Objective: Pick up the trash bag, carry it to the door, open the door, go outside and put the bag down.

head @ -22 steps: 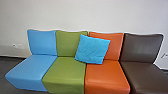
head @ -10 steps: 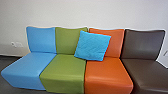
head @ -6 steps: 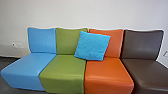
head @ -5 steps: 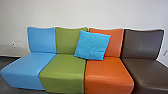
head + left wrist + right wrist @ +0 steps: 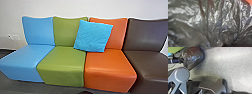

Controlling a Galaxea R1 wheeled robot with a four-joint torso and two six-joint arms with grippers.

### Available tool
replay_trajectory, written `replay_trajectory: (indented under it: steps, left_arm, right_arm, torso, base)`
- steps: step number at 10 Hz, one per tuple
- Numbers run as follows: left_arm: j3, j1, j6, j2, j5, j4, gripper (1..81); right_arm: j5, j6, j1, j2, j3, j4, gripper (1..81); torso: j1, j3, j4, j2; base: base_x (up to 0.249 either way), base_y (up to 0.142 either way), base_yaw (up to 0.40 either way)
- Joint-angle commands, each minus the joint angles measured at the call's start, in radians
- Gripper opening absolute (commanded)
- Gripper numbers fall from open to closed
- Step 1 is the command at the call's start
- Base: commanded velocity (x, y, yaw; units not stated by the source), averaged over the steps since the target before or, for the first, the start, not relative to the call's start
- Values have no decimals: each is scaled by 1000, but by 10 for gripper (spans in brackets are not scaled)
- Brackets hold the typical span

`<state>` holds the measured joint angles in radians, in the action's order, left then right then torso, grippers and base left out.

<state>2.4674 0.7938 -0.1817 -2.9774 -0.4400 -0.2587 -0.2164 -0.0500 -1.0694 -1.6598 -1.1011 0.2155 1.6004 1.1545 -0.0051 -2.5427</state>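
The trash bag point(image 5: 194, 57), dark and shiny, hangs above the floor in the right wrist view, bulging out from its gathered neck. At that neck is the end of the other arm, with my left gripper point(image 5: 182, 60) shut on the bag. Wrinkled, glossy plastic of the same bag point(image 5: 209, 21) shows close up in the left wrist view, with folds running together. How my right gripper stands cannot be told. The door cannot be made out in these views.
A row of seats, blue point(image 5: 25, 60), green point(image 5: 62, 63), orange point(image 5: 107, 67) and brown point(image 5: 150, 62), stands close against a pale wall point(image 5: 75, 7). A light blue pillow point(image 5: 93, 36) leans on the backrests. Speckled grey floor point(image 5: 228, 65) lies below the bag.
The head camera has shifted, so the seats stand higher and somewhat larger in its view. A small dark shape now shows at the bottom edge.
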Motion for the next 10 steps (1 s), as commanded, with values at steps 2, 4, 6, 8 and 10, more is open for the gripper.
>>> replay_trajectory:
  steps: [2, 4, 6, 8, 10]
  left_arm:
    - [45, -118, 1, 1, -52, -8, 811]
    - [62, -97, 2, 1, -49, -10, 811]
    - [68, -71, 4, 1, -43, -11, 811]
    - [68, -69, 8, 10, -46, -8, 811]
    - [73, -63, 10, 12, -45, 2, 811]
  right_arm:
    - [-60, 1, 61, 68, 15, 19, 811]
    - [-60, -1, 62, 68, 17, 19, 811]
    - [-60, -1, 64, 73, 17, 21, 811]
    - [-60, -1, 85, 93, 30, 30, 811]
    - [-61, -1, 87, 102, 40, 31, 811]
  torso:
    - [79, 8, 0, -123]
    - [119, 70, 0, -157]
    - [80, 118, 0, -125]
    - [90, 170, 0, -138]
    - [91, 141, 0, -138]
  base:
    - [0, 0, 0]
    - [0, 0, 0]
    - [0, 0, 0]
    - [0, 0, 0]
    - [0, 0, 0]
